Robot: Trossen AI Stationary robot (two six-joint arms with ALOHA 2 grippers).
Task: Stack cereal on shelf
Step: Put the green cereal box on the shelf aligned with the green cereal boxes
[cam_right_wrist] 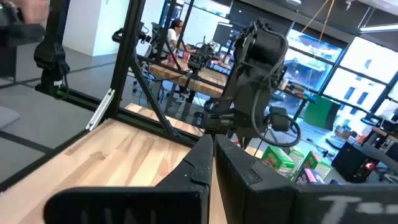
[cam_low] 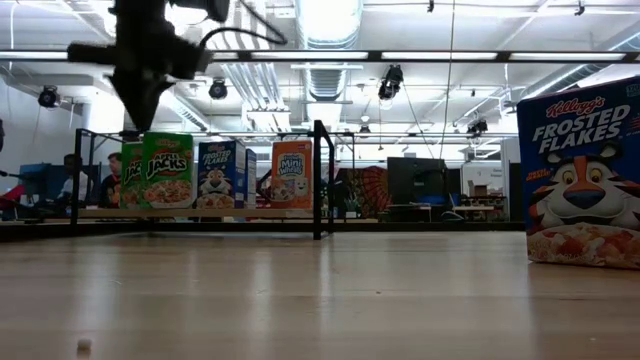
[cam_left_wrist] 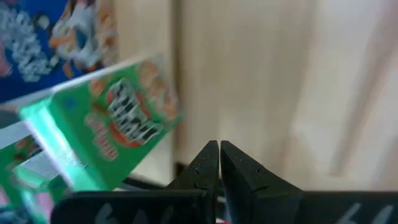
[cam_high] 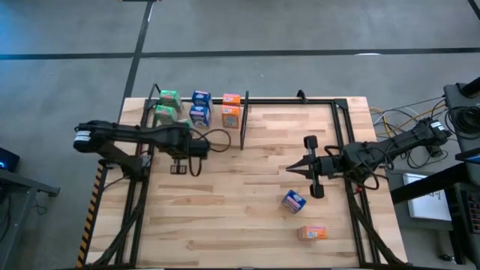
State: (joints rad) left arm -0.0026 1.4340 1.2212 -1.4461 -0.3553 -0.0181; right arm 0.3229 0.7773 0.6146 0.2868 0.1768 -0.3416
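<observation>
High view, shelf (cam_high: 247, 100): sat along the table's far edge, toward 11 o'clock; seven boxes stood on it in three groups, green Apple Jacks boxes (cam_high: 166, 105), blue Frosted Flakes boxes (cam_high: 199, 106) and orange Mini-Wheats boxes (cam_high: 231, 109).
High view, loose cereal: a blue box (cam_high: 294, 200) and an orange box (cam_high: 312, 233) lay on the wooden table (cam_high: 225, 210) toward 5 o'clock, near each other but apart.
High view, left gripper (cam_high: 204, 147): closed on nothing, at about 9 o'clock, just in front of the green boxes.
High view, right gripper (cam_high: 289, 169): pinched together and empty, at about 3 o'clock, above the loose blue box.
Low view: green, blue and orange boxes stood upright on the shelf at 9 to 10 o'clock; a large Frosted Flakes box (cam_low: 582, 178) filled 3 o'clock.
Left wrist view: fingers (cam_left_wrist: 205, 168) met tip to tip; a tilted green box (cam_left_wrist: 112, 121) was close beside them.
Right wrist view: fingers (cam_right_wrist: 202, 158) pressed together; the left arm (cam_right_wrist: 255, 93) was beyond.
</observation>
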